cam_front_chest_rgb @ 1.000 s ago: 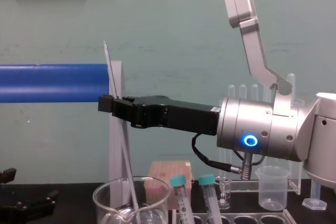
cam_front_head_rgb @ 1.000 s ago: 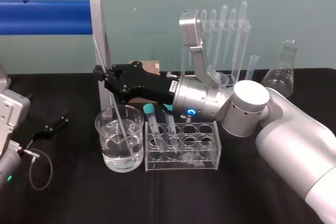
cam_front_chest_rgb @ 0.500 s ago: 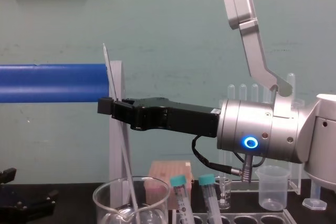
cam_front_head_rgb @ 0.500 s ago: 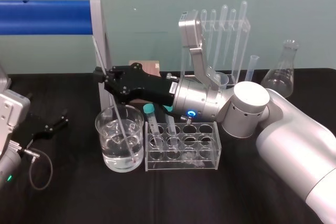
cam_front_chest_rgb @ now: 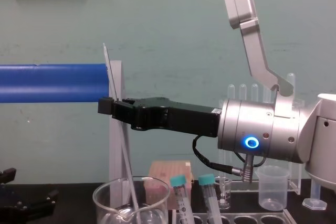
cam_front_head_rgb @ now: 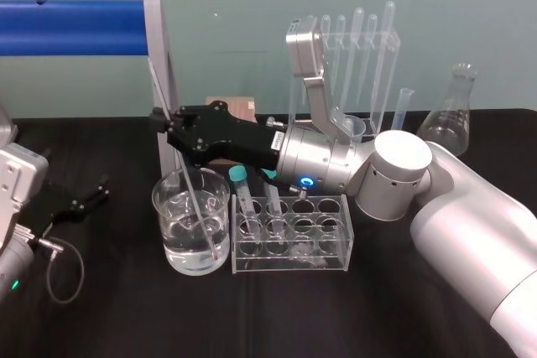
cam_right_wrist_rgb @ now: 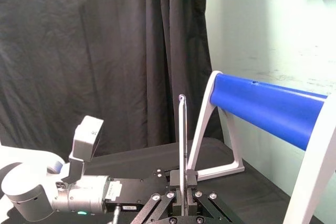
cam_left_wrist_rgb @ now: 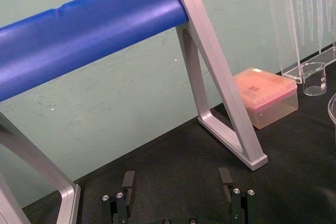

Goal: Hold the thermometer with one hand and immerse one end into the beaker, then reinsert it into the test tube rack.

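The thermometer [cam_front_head_rgb: 192, 192] leans steeply, its lower end sunk in the clear liquid of the beaker [cam_front_head_rgb: 164, 232] and its upper end rising past the grey frame post behind. In the chest view the picture's lower edge cuts off its tip, and in the head view the liquid makes the tip hard to place exactly. The right gripper [cam_front_head_rgb: 160, 119] reaches in sideways above the beaker, fingers pinched on the rod well above the rim. There is one thermometer, one large beaker and one test tube rack [cam_front_head_rgb: 289, 262], which stands just beside the beaker and holds two teal-capped tubes [cam_front_chest_rgb: 179, 182], one half hidden behind the gripper in the head view. The left gripper [cam_left_wrist_rgb: 176, 179] rests low on the robot's left, fingers spread.
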